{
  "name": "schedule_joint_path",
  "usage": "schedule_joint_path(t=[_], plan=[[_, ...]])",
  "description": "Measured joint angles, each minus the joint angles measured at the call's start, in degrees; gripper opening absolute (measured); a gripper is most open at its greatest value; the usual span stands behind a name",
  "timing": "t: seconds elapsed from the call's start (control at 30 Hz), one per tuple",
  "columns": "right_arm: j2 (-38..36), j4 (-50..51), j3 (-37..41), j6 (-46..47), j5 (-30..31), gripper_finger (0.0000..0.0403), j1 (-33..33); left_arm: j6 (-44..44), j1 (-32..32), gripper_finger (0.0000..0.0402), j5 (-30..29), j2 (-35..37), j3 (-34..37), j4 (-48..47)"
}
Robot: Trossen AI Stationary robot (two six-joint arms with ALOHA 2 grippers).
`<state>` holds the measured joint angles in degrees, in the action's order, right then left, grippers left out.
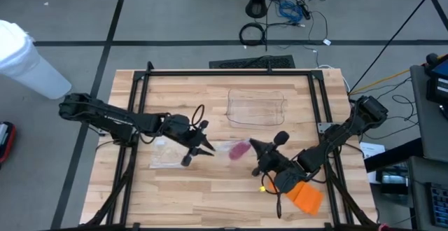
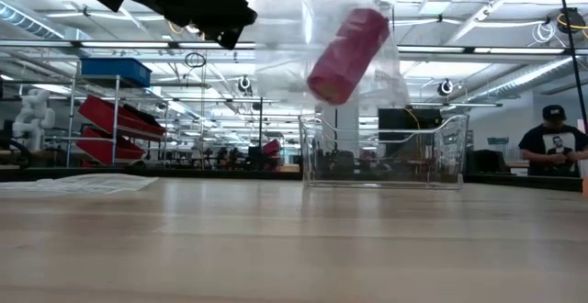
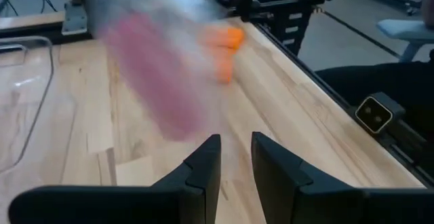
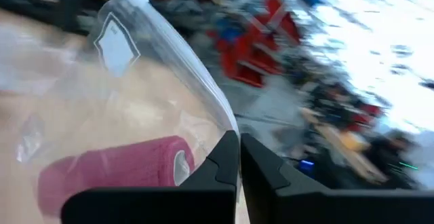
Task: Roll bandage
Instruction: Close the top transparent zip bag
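A pink bandage roll (image 1: pixel 239 149) (image 2: pixel 347 55) lies tilted inside a clear plastic bag (image 2: pixel 303 28) that hangs above the table's middle. My right gripper (image 1: pixel 253 147) (image 4: pixel 239 149) is shut on the bag. My left gripper (image 1: pixel 208 147) (image 3: pixel 234 159) stands open just left of the bag, its fingers pointing at it with a narrow gap. The frames do not show whether it touches the bag. In the left wrist view the roll (image 3: pixel 156 75) is a blur in front of the fingers. My right gripper pinches an edge of the bag (image 4: pixel 220 115) between its two shut fingers. The fingers come about level, slanting from the table's near right. The bag is lifted clear of the table, and the roll (image 4: pixel 115 173) lies in it beside the fingers.
A clear plastic container (image 1: pixel 257 107) (image 2: pixel 381 151) stands behind the bag, toward the far edge. A flat clear bag (image 1: pixel 166 154) lies on the table under my left arm. An orange object (image 1: pixel 306 197) sits near the right front. A person (image 2: pixel 556 147) stands in the room beyond.
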<state>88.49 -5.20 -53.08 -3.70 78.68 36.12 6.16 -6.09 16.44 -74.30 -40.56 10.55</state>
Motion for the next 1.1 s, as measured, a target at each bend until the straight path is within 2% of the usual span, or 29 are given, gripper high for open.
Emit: schedule_joint_path(t=[0.1,0.2,0.43,0.7,1.1], plan=[[0.00,1.31,0.00,-0.02,5.63,0.0000,0.60,-4.86,0.43,0.0089,-1.89,0.36,0.00,1.06],[0.00,1.53,0.00,0.39,5.20,0.0000,1.11,-5.70,0.92,0.0089,-6.86,1.22,0.00,2.72],[0.00,1.54,0.00,1.29,4.98,0.0000,1.18,-5.40,0.90,0.0089,-13.26,0.83,0.00,3.60],[0.00,1.59,0.00,1.19,4.95,0.0000,1.71,-5.73,0.90,0.0089,-17.50,0.81,0.00,1.40],[0.00,1.93,0.00,1.67,3.31,0.0000,1.95,-3.32,0.87,0.0089,-20.01,0.91,0.02,2.39]])
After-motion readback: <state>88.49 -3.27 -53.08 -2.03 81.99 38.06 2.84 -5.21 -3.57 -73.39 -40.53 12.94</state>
